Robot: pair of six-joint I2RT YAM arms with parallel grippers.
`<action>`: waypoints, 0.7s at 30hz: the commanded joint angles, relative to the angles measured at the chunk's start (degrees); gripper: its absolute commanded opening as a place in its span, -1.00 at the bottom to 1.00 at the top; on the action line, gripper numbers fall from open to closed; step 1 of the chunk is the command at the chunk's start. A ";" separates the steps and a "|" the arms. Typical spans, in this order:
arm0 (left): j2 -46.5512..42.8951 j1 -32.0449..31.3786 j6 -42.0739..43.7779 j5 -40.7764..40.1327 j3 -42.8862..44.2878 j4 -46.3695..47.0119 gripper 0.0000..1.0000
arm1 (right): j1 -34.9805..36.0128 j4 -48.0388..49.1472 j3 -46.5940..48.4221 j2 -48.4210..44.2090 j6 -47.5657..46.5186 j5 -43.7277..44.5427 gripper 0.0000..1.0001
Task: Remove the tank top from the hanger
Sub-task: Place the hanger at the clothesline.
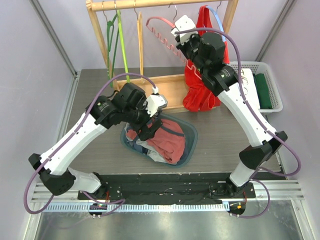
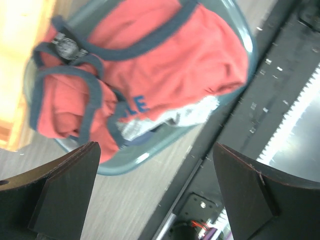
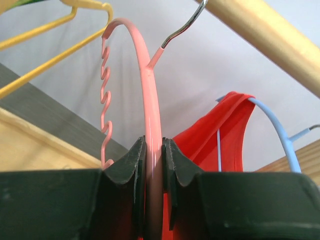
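**Q:** Left claw, state?
**A:** The left claw (image 2: 156, 147) is spread wide with nothing between its fingers (image 2: 65, 192). It hangs over the basin (image 1: 193, 131), pointed down.

**Q:** Tank top, location?
**A:** The tank top (image 2: 170, 55) is orange-red with navy trim. It lies crumpled in the basin on top of other cloth (image 2: 197, 111), clear of both fingers. Seen from above, the basin sits at mid-table and the rack (image 1: 97, 35) stands at 12 o'clock from it.

**Q:** Right claw, state?
**A:** The right claw (image 3: 154, 150) is pinched on the pink hanger (image 3: 150, 95), gripping its arm below the hook. The hook reaches up to the rail (image 1: 150, 4).

**Q:** Adjacent items?
**A:** At 3 o'clock of the pink hanger, a blue hanger (image 3: 280, 130) carries a red garment (image 1: 200, 95). At 9 o'clock, a yellow hanger (image 1: 140, 40) and green hangers (image 1: 117, 40) hang on the same rail. A white basket (image 1: 272, 75) holding green cloth (image 1: 264, 90) sits at 2 o'clock from the basin.
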 commanded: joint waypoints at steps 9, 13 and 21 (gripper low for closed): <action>-4.45 -0.21 2.43 7.01 -2.22 -3.18 0.99 | -0.32 8.37 12.91 6.31 0.58 -0.21 -0.97; -4.80 -0.21 2.87 6.74 -3.09 -3.00 0.99 | -0.32 8.71 14.94 6.58 1.55 -1.27 -0.97; -5.16 -0.21 2.96 6.13 -4.33 -1.77 0.99 | -0.32 7.84 11.88 2.98 2.87 -5.73 -0.97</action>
